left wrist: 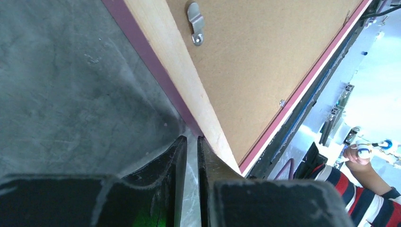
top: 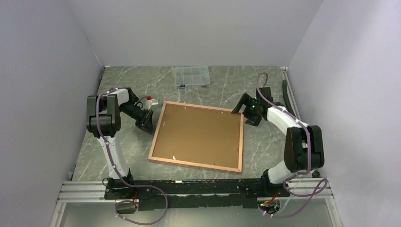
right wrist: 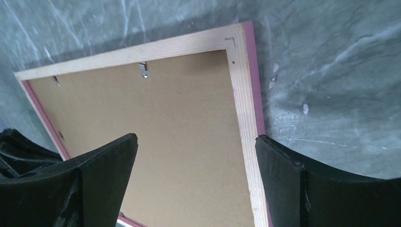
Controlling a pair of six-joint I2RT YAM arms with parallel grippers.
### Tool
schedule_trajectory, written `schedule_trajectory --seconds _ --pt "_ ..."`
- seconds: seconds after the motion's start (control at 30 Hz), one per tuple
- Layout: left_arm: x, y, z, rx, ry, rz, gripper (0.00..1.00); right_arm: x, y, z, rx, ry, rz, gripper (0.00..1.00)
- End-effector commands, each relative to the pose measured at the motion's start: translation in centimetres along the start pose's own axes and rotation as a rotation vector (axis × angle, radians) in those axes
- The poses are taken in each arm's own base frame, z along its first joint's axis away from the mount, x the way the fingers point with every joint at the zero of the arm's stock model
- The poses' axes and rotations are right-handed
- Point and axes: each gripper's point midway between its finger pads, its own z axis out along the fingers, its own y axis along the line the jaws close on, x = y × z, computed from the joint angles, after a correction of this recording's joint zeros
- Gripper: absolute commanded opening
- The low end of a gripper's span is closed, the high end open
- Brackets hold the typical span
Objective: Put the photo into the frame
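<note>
The frame (top: pixel 156 140) lies face down mid-table, wood-brown back up, with thin pink outer edges. The brown backing board (top: pixel 198 135) fills it, with small metal clips (left wrist: pixel 195 23) at the rim. The photo is hidden. My left gripper (top: pixel 146 121) sits low at the frame's left edge; in the left wrist view (left wrist: pixel 192 138) its jaws stand almost together with bare table in the slit, right beside the wooden rim (left wrist: pixel 175 61). My right gripper (top: pixel 239 110) hovers over the frame's far right corner; in the right wrist view (right wrist: pixel 196 142) it is wide open and empty above the board (right wrist: pixel 165 118) and rim (right wrist: pixel 241 118).
A small clear plastic compartment box (top: pixel 191 75) stands at the back centre. A small white and red object (top: pixel 150 100) is mounted on the left arm's wrist. Grey walls close in the table on three sides. An aluminium rail (top: pixel 189 189) runs along the near edge.
</note>
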Motion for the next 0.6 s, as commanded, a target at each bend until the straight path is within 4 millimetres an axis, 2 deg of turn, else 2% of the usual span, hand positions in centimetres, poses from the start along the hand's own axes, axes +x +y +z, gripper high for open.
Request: schedule_trajectory --seconds 0.0,0.07,0.17,0.27,0.3,0.43,0.53,0.57 --pt "-1.4 -1.9 -2.6 -0.001 -0.077 0.034 0.22 -3.2 2.4 -4.2 -0.028 -0.192 -0.046 1.00" --pt "-2.0 -1.4 -4.0 -0.006 -0.124 0.014 0.24 -2.5 4.1 -5.0 -0.078 -0.210 -0.070 1.00" --pt "-3.3 -1.7 -5.0 0.044 -0.182 -0.008 0.30 -0.3 7.8 -4.9 -0.154 -0.179 -0.129 1.00" --pt "-4.2 -2.6 -4.2 0.116 -0.206 -0.035 0.44 2.6 11.8 -3.9 -0.240 -0.117 -0.170 0.99" --pt "-4.3 -2.7 -3.7 0.130 -0.202 -0.039 0.46 3.5 13.1 -3.4 -0.265 -0.096 -0.184 0.99" --pt "-4.4 -2.4 -1.8 0.145 -0.190 -0.056 0.45 7.2 17.9 -1.3 -0.358 -0.006 -0.240 0.96" --pt "-4.2 -1.8 -0.7 0.136 -0.176 -0.078 0.39 10.2 21.5 0.3 -0.421 0.066 -0.274 0.93" --pt "-4.1 -1.6 -0.4 0.134 -0.174 -0.084 0.37 10.6 22.5 0.8 -0.436 0.077 -0.278 0.92"
